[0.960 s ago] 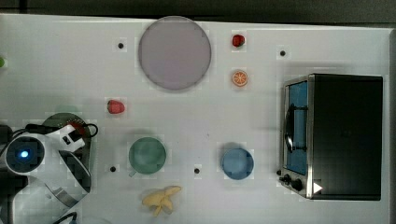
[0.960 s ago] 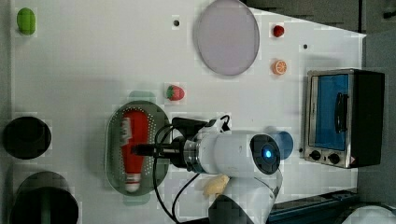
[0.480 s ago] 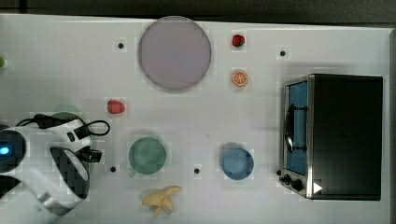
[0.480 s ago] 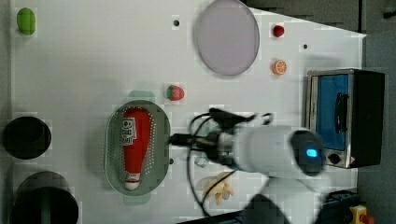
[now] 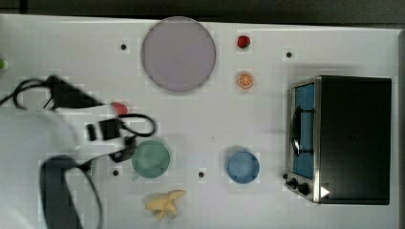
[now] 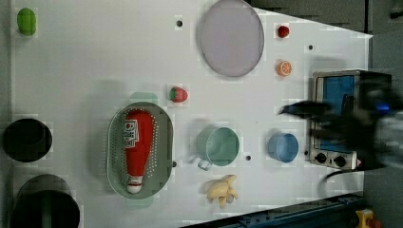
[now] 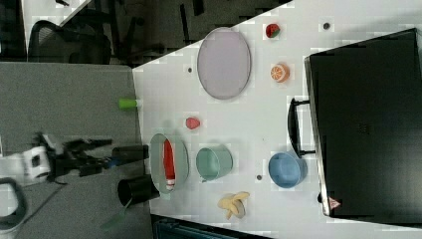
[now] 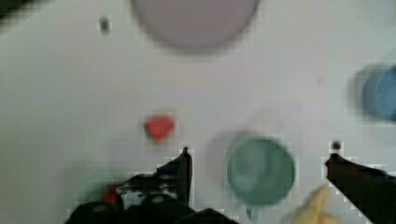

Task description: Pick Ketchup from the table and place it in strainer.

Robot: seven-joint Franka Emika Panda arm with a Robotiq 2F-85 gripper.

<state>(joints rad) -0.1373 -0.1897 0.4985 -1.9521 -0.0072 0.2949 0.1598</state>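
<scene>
Claw (image 8: 257,161) comes first: in the wrist view its two dark fingers (image 8: 180,172) stand wide apart with nothing between them, and the green cup (image 8: 260,170) shows through the gap on the table far below. A second ago the same claw hung low, right at the strainer; since then the arm has lifted and swung away, and it now appears as a dark blur (image 6: 342,123) in front of the toaster oven (image 6: 340,116) in the left view. The Ketchup (image 6: 137,147) did not go with it. The red bottle lies lengthwise inside the strainer (image 6: 114,152), white cap toward the table's near edge as the left view shows it, and looks unmoved from half a second ago. The strainer sits toward the table's left side in that view, with a small strawberry piece (image 6: 178,94) just beyond its far end and the cup beside it toward the middle. A banana (image 6: 222,191) lies near the near edge, a blue bowl (image 6: 283,147) sits by the oven, and the grey-lilac plate (image 6: 230,38) rests at the far edge. Judging by this, the placing is done: bottle released, arm retreating, nothing left to carry.
</scene>
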